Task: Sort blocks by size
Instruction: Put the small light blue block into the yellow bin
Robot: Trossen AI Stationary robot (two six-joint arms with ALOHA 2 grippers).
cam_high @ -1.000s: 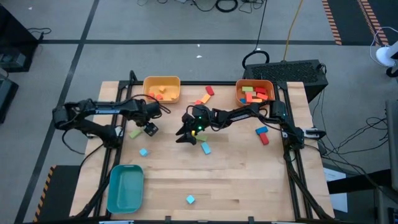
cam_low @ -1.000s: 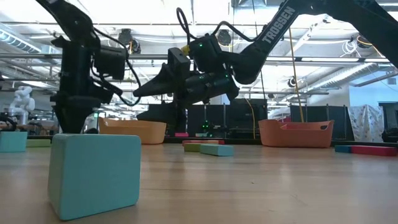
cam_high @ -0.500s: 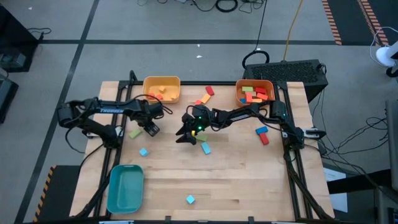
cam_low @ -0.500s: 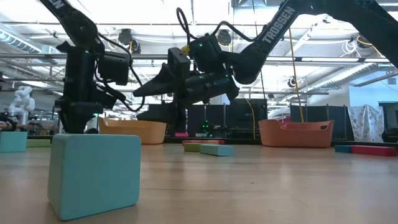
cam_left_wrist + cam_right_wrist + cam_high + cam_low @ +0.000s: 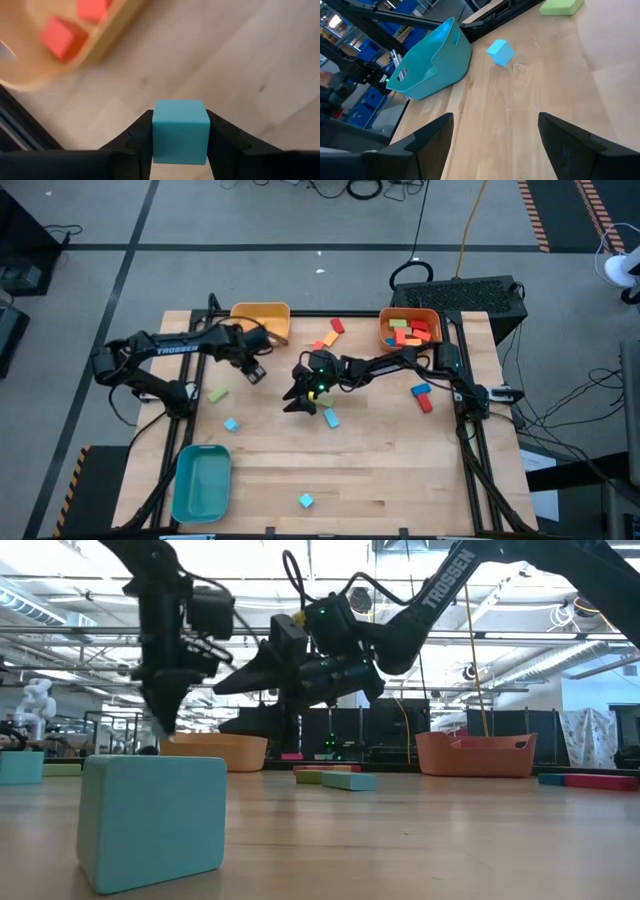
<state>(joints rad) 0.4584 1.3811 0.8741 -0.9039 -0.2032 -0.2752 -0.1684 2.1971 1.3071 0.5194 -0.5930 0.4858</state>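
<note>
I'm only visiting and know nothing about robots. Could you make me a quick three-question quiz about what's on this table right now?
1. True or false: the left tool is clamped on a light blue cube.
2. Which bin is that tool nearest in the high view? A) yellow bin B) orange bin C) teal bin
3. Fill in: the right tool stands ____, with nothing between its fingers.

Key: 1 true. 2 A. 3 open.
</note>
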